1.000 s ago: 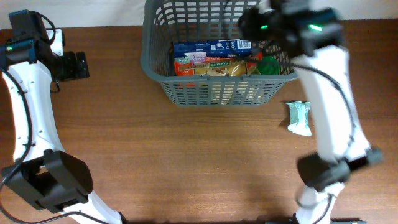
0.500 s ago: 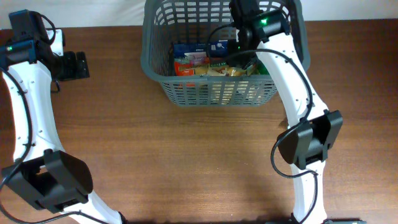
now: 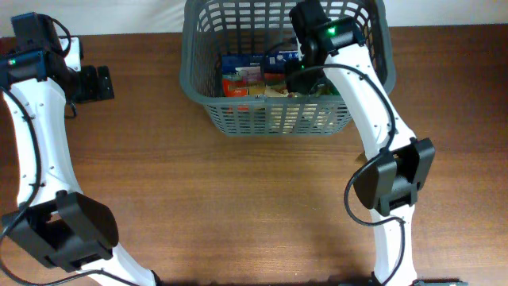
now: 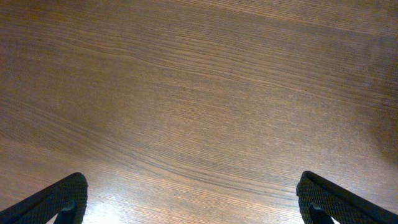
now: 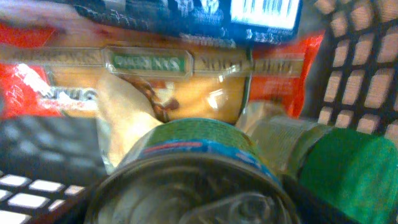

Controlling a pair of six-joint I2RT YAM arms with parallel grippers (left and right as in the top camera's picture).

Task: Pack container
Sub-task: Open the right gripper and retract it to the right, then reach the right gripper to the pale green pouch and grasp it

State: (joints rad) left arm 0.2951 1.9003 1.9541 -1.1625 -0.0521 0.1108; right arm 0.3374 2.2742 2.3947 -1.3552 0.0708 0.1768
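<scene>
Overhead: right arm [image 3: 359,91] reaching into the container [image 3: 278,119]
Right fingers: unseen, state cannot be told
Left fingers [image 4: 65,199]: released, over the table [image 4: 199,93], left of container

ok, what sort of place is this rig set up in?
Probably a lab bench staged for grocery packing: plain wooden table, a grey shopping basket holding food packets and a can.

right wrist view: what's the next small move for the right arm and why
Probably lift the right gripper straight up, letting go of the can first if it is held: the can sits low inside the container, among the packets, so a sideways move could snag.
</scene>
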